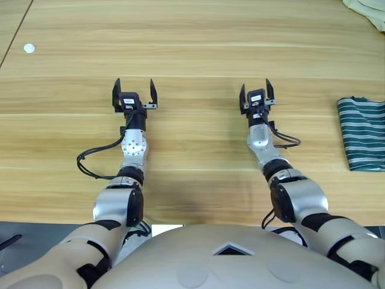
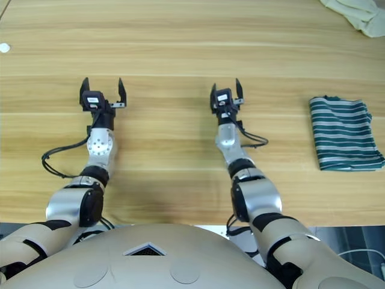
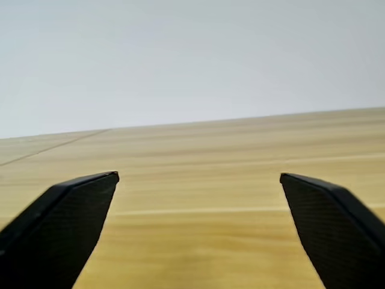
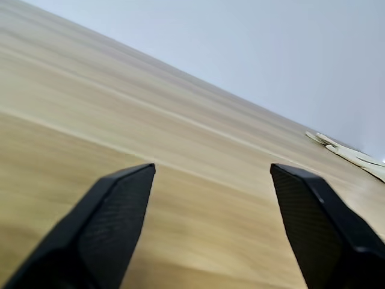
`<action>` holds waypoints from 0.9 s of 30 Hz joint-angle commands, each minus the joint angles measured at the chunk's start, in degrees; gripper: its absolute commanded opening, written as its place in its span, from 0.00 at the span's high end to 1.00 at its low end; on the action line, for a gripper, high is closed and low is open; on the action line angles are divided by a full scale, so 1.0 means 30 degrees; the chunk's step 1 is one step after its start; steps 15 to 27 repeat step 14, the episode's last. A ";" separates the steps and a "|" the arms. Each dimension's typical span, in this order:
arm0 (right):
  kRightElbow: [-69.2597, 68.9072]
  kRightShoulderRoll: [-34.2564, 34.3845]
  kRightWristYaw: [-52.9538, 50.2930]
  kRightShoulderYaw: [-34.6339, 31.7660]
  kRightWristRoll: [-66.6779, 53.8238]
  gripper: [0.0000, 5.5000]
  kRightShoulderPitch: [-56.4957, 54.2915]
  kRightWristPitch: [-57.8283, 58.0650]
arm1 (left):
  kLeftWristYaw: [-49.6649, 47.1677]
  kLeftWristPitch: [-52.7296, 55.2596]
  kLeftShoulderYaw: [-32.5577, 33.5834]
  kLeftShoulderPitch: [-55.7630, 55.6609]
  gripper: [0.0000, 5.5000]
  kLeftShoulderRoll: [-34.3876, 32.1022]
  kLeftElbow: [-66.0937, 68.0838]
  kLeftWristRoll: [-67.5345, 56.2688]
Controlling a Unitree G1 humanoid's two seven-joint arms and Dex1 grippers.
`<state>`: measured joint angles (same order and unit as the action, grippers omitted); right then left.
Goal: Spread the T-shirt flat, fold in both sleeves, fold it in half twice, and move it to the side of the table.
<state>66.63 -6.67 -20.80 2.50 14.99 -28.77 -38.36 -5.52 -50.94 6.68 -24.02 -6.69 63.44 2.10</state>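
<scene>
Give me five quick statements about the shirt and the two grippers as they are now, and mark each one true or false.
1. The striped T-shirt lies folded on the robot's right side of the table. True.
2. The right gripper is shut on the T-shirt. False: it is open and empty, well apart from the shirt.
3. The left gripper is open with nothing between its fingers. True.
4. The T-shirt lies between the two grippers. False: it lies to the right of both.
5. A pale cloth lies on the far right part of the table, beyond the T-shirt. True.
</scene>
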 commanded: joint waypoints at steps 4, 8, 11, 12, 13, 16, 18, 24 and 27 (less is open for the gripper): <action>-0.1812 -0.0941 0.1147 -0.0520 -0.0897 0.35 0.1842 -0.0996 | 0.0716 0.0369 0.0034 0.1551 0.04 0.0483 -0.1810 -0.0465; -0.2648 -0.1193 0.0940 -0.0264 -0.0477 0.41 0.2265 -0.1167 | 0.0760 0.0494 0.0044 0.2001 0.03 0.0616 -0.2651 -0.0487; -0.3047 -0.1307 0.0778 -0.0211 -0.0328 0.48 0.2481 -0.1145 | 0.0845 0.0614 -0.0038 0.2157 0.03 0.0713 -0.3000 -0.0417; -0.3160 -0.1350 0.0670 -0.0174 -0.0213 0.50 0.2535 -0.1121 | 0.0854 0.0662 -0.0060 0.2209 0.03 0.0734 -0.3103 -0.0379; -0.3242 -0.1373 0.0612 -0.0162 -0.0144 0.50 0.2586 -0.1109 | 0.0865 0.0699 -0.0077 0.2245 0.03 0.0752 -0.3169 -0.0349; -0.3301 -0.1383 0.0609 -0.0183 -0.0127 0.50 0.2629 -0.1121 | 0.0877 0.0737 -0.0092 0.2282 0.03 0.0775 -0.3234 -0.0339; -0.3301 -0.1383 0.0609 -0.0183 -0.0127 0.50 0.2629 -0.1121 | 0.0877 0.0737 -0.0092 0.2282 0.03 0.0775 -0.3234 -0.0339; -0.3301 -0.1383 0.0609 -0.0183 -0.0127 0.50 0.2629 -0.1121 | 0.0877 0.0737 -0.0092 0.2282 0.03 0.0775 -0.3234 -0.0339; -0.3301 -0.1383 0.0609 -0.0183 -0.0127 0.50 0.2629 -0.1121 | 0.0877 0.0737 -0.0092 0.2282 0.03 0.0775 -0.3234 -0.0339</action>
